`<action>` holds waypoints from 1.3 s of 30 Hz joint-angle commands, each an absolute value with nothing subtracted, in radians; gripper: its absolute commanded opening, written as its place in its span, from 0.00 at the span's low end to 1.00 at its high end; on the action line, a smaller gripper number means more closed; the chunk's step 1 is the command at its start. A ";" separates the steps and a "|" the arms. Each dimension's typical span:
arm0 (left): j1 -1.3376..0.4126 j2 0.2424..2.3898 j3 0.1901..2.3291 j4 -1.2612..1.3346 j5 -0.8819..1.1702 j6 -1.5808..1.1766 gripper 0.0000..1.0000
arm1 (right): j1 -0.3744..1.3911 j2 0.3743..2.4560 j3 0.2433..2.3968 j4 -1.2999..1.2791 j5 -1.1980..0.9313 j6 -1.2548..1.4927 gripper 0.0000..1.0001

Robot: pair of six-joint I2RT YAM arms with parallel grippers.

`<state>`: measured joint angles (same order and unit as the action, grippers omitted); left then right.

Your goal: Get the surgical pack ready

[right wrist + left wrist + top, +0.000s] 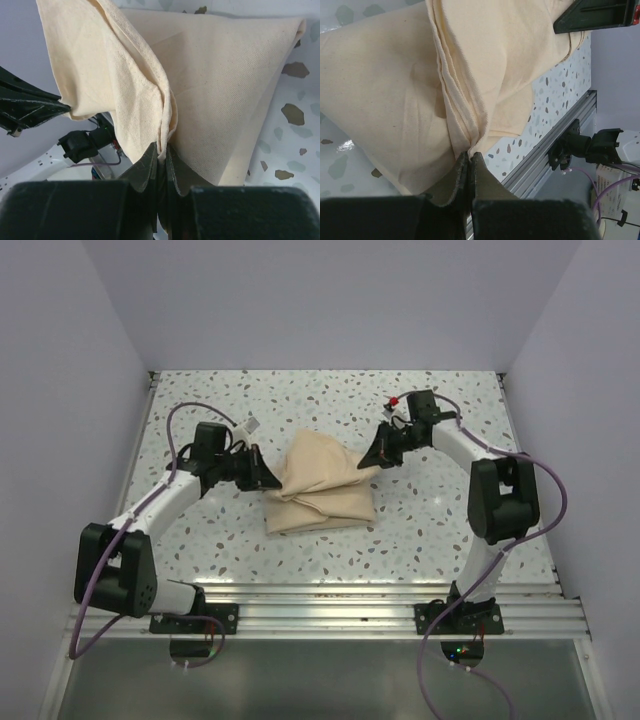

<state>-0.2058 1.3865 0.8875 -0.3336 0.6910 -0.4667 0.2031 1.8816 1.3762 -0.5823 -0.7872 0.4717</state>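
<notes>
Surgical pack (320, 488) lies as a folded tan cloth in the middle of the table (200, 410), between both arms. It looks soft, light and floppy, so the hemmed edges are best to hold. Left gripper (470, 159) and right gripper (162, 156) each pinch a fold tightly. No container shows; perhaps something is wrapped inside, I cannot tell.

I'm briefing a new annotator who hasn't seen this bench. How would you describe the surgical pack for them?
Start at the speckled table, midway between the two arms. The surgical pack is the folded beige cloth, pinched at opposite edges by the left end effector and the right end effector. Its plain tan fabric stands out from the black end effectors and flecked tabletop.
</notes>
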 commanded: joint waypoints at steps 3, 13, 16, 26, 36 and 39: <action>-0.210 1.355 0.859 -0.380 0.652 -0.439 0.00 | 0.206 1.792 1.292 -0.598 -0.796 0.428 0.04; -0.210 1.336 0.868 -0.445 0.558 -0.422 0.00 | 0.247 1.776 1.201 -0.577 -0.807 0.407 0.19; -0.209 1.322 0.867 -0.472 0.517 -0.413 0.00 | 0.256 1.773 1.180 -0.591 -0.816 0.390 0.27; -0.209 1.204 0.833 -0.414 0.587 -0.357 0.47 | 0.268 1.654 1.120 -0.666 -0.905 0.281 0.52; -0.209 1.386 1.018 -0.342 0.603 -0.339 0.59 | 0.268 1.805 1.394 -0.558 -0.832 0.328 0.78; -0.209 1.480 1.113 -0.356 0.569 -0.318 0.57 | 0.268 1.899 1.517 -0.583 -0.790 0.324 0.82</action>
